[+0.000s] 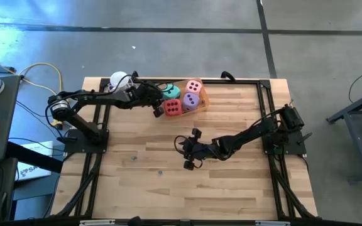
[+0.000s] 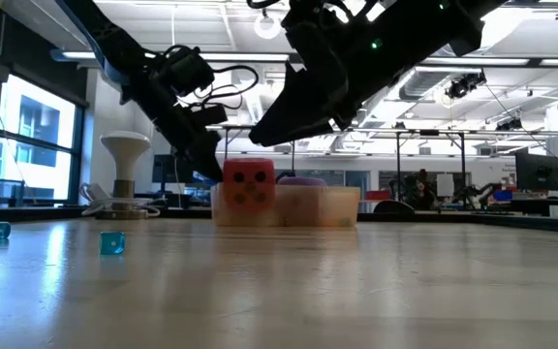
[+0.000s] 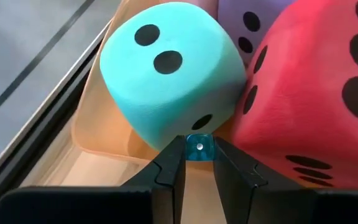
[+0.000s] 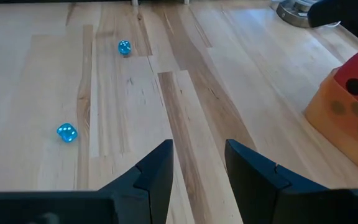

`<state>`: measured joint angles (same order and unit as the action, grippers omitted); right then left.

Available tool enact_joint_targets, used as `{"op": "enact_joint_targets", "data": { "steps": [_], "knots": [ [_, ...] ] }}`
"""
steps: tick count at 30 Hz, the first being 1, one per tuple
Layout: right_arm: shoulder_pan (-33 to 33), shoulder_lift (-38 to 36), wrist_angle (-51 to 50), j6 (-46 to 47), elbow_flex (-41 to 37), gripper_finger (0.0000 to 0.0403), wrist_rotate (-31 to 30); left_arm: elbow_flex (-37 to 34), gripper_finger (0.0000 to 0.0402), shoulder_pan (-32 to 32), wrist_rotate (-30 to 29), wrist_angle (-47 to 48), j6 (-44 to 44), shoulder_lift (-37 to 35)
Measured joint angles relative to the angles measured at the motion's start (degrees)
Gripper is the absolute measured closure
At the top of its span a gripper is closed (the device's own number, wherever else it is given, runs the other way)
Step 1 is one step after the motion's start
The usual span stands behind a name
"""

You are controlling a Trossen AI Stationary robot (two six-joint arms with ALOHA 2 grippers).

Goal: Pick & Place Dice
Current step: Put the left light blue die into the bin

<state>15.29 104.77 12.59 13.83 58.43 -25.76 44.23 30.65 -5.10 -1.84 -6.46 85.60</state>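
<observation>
My left gripper [image 3: 199,163] has its fingers pinched narrow on a tiny blue die [image 3: 199,147], right over the orange tray [image 3: 101,134] at the table's far edge. In there the teal die [image 3: 169,71] sits tilted, two-pip face up, jammed against the red die [image 3: 316,93], purple die [image 1: 190,100] and pink die [image 1: 194,86] behind. Right gripper [image 4: 197,163] hovers mid-table, fingers partly apart, empty; two more small blue dice [image 4: 66,132] lie on the wood.

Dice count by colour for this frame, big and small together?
Pink large die: 1
Teal large die: 1
Purple large die: 1
Red large die: 1
Small blue dice: 3, one in the left tool
Total: 7
</observation>
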Motion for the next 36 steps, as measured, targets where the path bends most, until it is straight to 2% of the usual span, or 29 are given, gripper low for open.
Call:
{"op": "enact_joint_targets", "data": {
  "steps": [5, 12, 15, 24, 30, 36],
  "knots": [
    [-0.02, 0.0, -0.43, 0.05, 0.0, 0.0265, 0.01, 0.0, 0.0316, 0.0, 0.32, 0.37, -2.53, -0.02],
    [-0.02, 0.0, -0.43, 0.05, 0.0, 0.0265, 0.02, 0.0, 0.022, 0.0, 0.26, 0.52, -2.55, -0.04],
    [-0.02, 0.0, -0.43, 0.06, 0.0, 0.0265, 0.23, 0.0, 0.0196, 0.0, 0.26, 0.52, -2.55, -0.04],
    [-0.02, 0.02, -0.43, 0.25, 0.0, 0.0265, 0.4, 0.0, 0.0188, -0.02, 0.52, 0.32, -3.02, -0.04],
    [-0.02, 0.02, -0.43, 0.96, 0.0, 0.0265, 0.44, -0.01, 0.0188, -0.03, 8.0, 0.71, -10.21, -0.04],
    [-0.02, 0.02, -0.43, 0.96, 0.0, 0.0265, 0.44, -0.02, 0.0188, -0.04, 8.78, 0.78, -13.24, -0.07]
  ]
}}
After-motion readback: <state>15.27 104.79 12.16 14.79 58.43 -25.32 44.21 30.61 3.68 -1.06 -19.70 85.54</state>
